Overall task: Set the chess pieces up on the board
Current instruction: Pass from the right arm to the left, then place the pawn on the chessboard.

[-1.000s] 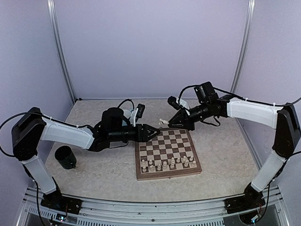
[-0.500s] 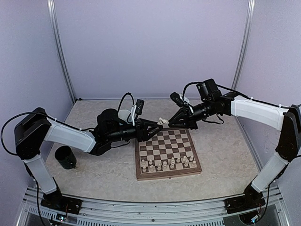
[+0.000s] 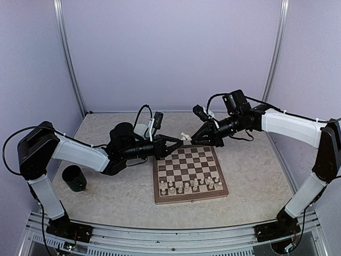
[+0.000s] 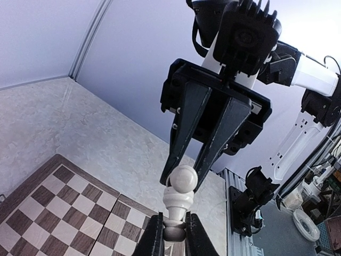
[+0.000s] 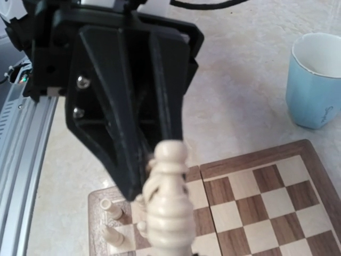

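From above, we see a marbled beige counter (image 3: 106, 197) closed in by lilac walls (image 3: 170, 53) and metal posts (image 3: 70, 58). Over the far edge of the chessboard (image 3: 186, 200), the left end effector (image 3: 179, 140) and the right end effector (image 3: 192, 138) both pinch one cream chess piece (image 3: 185, 136). Other pieces (image 3: 189, 185) line the near rows.

In the left wrist view, narrow left fingers (image 4: 153, 237) clamp its head, and the right's clamp its base.

The right wrist view shows a pale blue cup (image 5: 314, 80) on the counter, beside the board.
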Robot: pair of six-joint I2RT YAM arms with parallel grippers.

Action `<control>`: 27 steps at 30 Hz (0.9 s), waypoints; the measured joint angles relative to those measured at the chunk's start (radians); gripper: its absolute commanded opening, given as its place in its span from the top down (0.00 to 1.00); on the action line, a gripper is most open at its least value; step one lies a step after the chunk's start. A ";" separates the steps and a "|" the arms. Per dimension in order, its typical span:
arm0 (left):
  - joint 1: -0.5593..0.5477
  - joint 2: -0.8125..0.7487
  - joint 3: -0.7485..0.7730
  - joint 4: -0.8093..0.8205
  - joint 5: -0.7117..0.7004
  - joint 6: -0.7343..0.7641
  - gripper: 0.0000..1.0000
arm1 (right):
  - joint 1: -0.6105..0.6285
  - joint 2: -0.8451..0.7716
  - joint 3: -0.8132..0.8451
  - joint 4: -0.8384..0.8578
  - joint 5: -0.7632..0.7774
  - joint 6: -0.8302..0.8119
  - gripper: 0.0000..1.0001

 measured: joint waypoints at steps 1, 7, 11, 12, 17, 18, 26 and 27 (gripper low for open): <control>0.001 0.000 0.000 0.000 0.002 -0.003 0.92 | 0.000 0.000 -0.001 0.001 0.003 0.000 0.93; 0.011 0.000 0.001 -0.018 0.001 -0.016 1.00 | -0.002 0.000 -0.013 0.023 0.040 0.007 0.94; 0.012 0.000 0.047 -0.171 -0.010 -0.014 1.00 | -0.014 0.000 -0.026 0.042 0.100 0.014 0.94; 0.012 0.000 0.069 -0.221 -0.011 -0.010 1.00 | -0.023 0.000 -0.033 0.050 0.118 0.014 0.94; 0.011 0.000 0.256 -0.578 -0.023 0.040 1.00 | -0.042 0.001 -0.079 0.077 0.216 0.000 0.94; 0.011 0.000 0.296 -0.657 -0.028 0.055 1.00 | -0.044 0.003 -0.087 0.080 0.235 -0.005 0.94; 0.000 0.100 0.711 -1.353 -0.140 0.207 1.00 | -0.045 0.040 -0.115 0.094 0.381 -0.056 0.94; -0.002 0.121 0.740 -1.421 -0.165 0.222 1.00 | -0.045 0.047 -0.115 0.095 0.398 -0.061 0.94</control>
